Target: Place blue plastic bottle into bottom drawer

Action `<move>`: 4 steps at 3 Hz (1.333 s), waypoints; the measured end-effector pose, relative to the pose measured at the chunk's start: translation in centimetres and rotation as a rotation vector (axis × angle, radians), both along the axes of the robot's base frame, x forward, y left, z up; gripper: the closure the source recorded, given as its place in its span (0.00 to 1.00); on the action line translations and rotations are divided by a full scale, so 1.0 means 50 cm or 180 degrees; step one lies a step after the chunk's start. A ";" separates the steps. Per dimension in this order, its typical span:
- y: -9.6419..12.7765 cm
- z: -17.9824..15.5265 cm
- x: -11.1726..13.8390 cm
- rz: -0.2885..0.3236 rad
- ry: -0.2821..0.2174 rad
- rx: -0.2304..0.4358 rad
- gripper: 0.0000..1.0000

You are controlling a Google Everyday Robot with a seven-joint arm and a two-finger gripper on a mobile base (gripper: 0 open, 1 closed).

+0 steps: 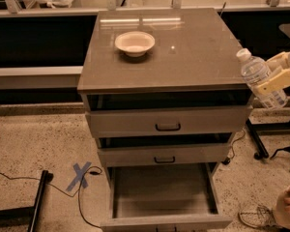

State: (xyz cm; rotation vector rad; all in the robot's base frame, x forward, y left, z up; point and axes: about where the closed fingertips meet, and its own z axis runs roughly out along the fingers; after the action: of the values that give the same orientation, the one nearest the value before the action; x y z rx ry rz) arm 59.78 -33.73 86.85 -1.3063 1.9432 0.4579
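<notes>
The blue plastic bottle (260, 78) is clear with a white cap and a blue-and-white label. It is held in the air just off the cabinet's right edge, tilted with its cap up and to the left. My gripper (276, 74) comes in from the right edge of the view and is shut on the bottle's middle, its cream fingers (275, 82) across the body. The bottom drawer (164, 216) is pulled out wide below the two upper drawers. Its grey tray looks empty. It lies well below and left of the bottle.
A cream bowl (135, 43) sits on the grey cabinet top (193, 57). The top drawer (167, 121) and middle drawer (164, 154) stand slightly pulled out. Blue tape cross (80, 176) and cables lie on the floor at left. Chair legs (280, 151) stand at right.
</notes>
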 end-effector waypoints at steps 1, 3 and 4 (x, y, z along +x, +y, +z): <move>0.001 0.000 0.000 0.0003 -0.0001 0.0004 1.00; -0.018 -0.176 -0.062 0.0005 -0.0311 0.1023 1.00; -0.002 -0.278 -0.108 0.0244 -0.0337 0.1496 1.00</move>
State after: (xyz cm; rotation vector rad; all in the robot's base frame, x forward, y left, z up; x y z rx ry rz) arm 54.37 -33.82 72.94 -1.0745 1.5764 0.8108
